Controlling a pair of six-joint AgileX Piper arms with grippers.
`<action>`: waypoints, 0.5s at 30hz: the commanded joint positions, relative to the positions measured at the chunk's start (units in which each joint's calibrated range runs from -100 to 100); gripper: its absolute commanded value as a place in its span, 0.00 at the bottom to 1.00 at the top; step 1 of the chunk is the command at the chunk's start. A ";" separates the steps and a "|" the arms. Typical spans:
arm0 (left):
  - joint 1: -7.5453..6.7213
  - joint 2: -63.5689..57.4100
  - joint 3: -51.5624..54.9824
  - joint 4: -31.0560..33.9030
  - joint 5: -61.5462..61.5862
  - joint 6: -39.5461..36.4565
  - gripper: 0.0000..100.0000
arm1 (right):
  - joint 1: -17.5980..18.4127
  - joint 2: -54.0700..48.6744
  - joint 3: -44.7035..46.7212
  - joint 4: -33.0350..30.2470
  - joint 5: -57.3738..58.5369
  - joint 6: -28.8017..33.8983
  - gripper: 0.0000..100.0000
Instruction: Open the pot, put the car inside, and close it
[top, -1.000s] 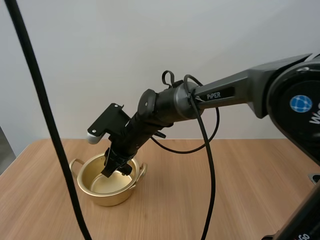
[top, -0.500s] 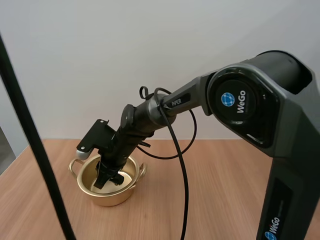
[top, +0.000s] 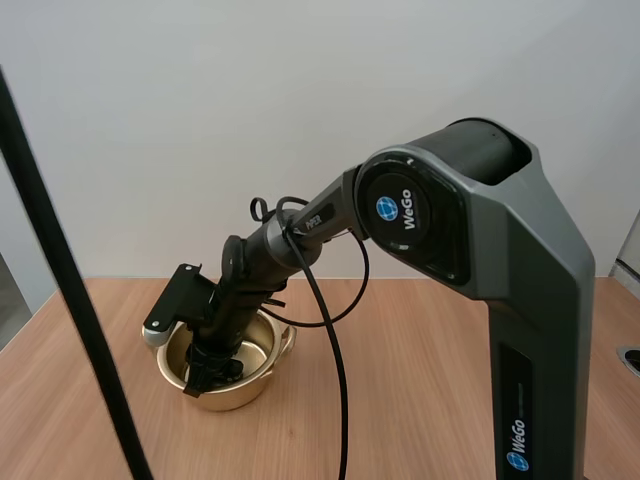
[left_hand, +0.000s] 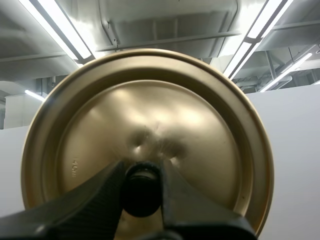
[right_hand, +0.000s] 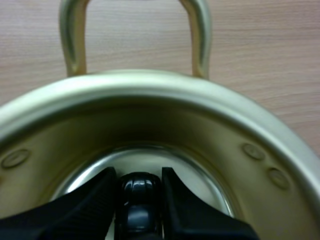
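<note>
Inside the pot, high view: the right fingers reach down past the rim with their tips low near the floor. Their grip is not legible from here. The pot stands lidless on the tabletop.

Left wrist view:
- Between the left fingers: the black knob of the lid, clamped from both sides.
- Beyond the fingertips: the lid's gold disc, held aloft and touching nothing else.

Right wrist view:
- Between the right fingers: a small black ribbed thing, taken to be the car, pinched on both sides.
- Under the fingertips: the pot's bright floor. Whether the car touches it cannot be told.
- Beyond the fingertips: the pot's inner wall and rim, then one loop handle over bare tabletop.

Step in hand, by judgement: the second one, putting the car inside. The opening is done and the closing is not yet begun.

Next move, by judgement:
- The right fingers part to let the car settle on the floor.
- They lift straight up, clear of the rim, without dragging the car or nudging the pot.
- The left fingers then bring the lid level over the rim.
</note>
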 joint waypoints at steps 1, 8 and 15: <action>0.02 0.01 0.00 0.00 -0.03 -0.03 0.00 | 0.04 1.32 0.03 -1.21 -1.23 -0.08 0.00; 0.02 0.01 0.00 0.00 -0.03 -0.03 0.00 | 0.04 1.60 0.03 -1.24 -1.66 -0.08 0.00; 0.02 0.05 0.00 -0.12 0.38 -0.04 0.00 | 0.04 1.60 0.03 -1.24 -1.49 0.37 0.55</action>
